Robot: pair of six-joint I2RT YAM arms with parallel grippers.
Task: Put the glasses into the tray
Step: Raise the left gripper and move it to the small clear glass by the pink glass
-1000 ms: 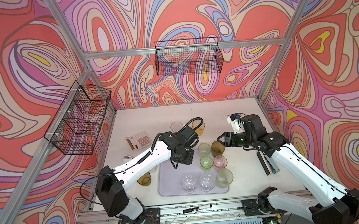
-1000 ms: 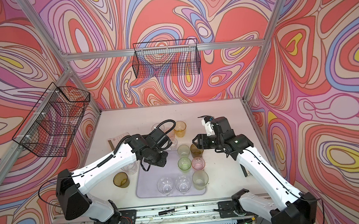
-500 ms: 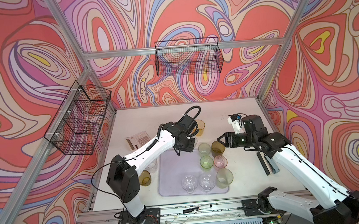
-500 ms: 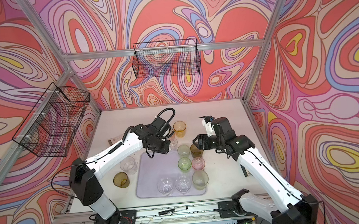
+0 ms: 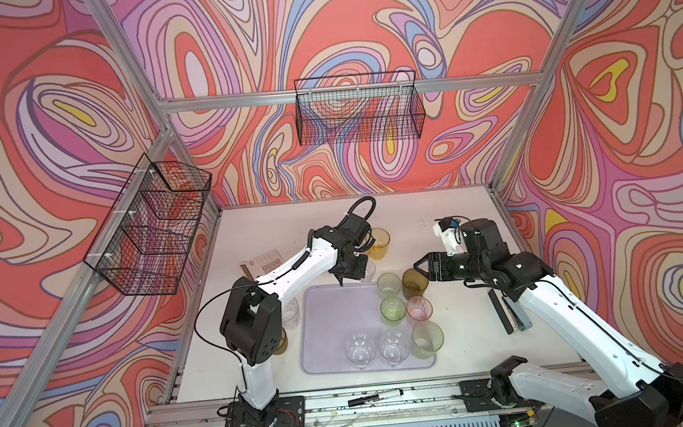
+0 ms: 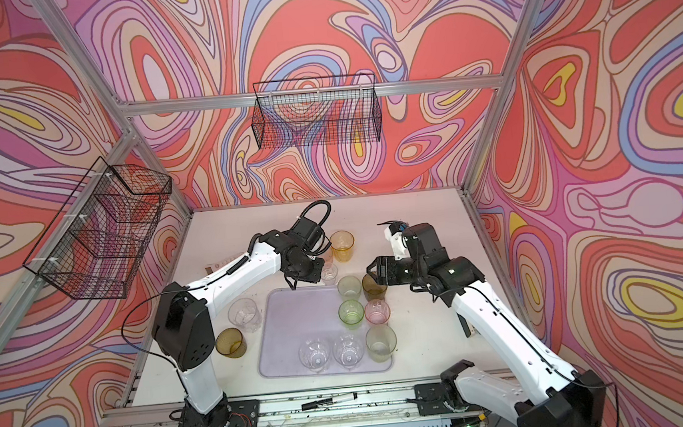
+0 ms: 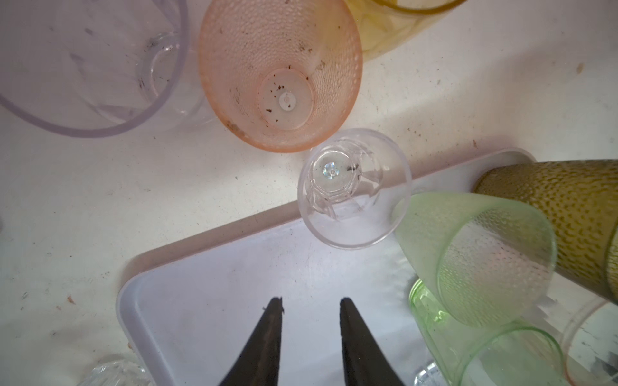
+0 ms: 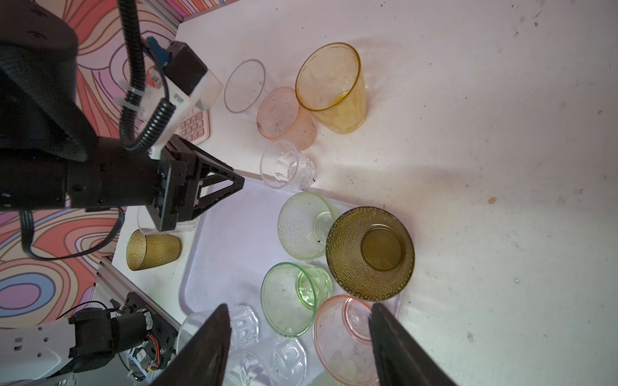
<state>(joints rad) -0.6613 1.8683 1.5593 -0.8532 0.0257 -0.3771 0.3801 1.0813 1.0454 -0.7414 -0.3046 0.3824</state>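
The lavender tray [image 5: 332, 328] holds several glasses along its right and near sides, among them a green one [image 5: 393, 310] and a pink one [image 5: 419, 308]. An olive-brown glass [image 5: 415, 282] [image 8: 371, 252] stands at its far right corner, with my right gripper [image 5: 417, 268] [image 8: 299, 307] open just above it and empty. My left gripper [image 5: 345, 279] [image 7: 311, 302] hangs open and empty over the tray's [image 7: 217, 300] far edge. Beyond that edge stand a small clear glass [image 7: 354, 188], a peach glass [image 7: 281, 73], an amber glass [image 5: 377, 243] and a larger clear glass [image 7: 87, 63].
Left of the tray stand a clear glass [image 6: 244, 314] and an olive-brown glass [image 6: 230, 343]. A calculator [image 5: 262, 262] lies at the back left, a dark flat object [image 5: 510, 314] at the right, a marker [image 5: 375, 397] on the front rail. Black wire baskets [image 5: 358, 109] [image 5: 153, 229] hang on the walls.
My left gripper has drawn back from over the tray toward its far edge, and its elbow has risen. The right arm has stayed put.
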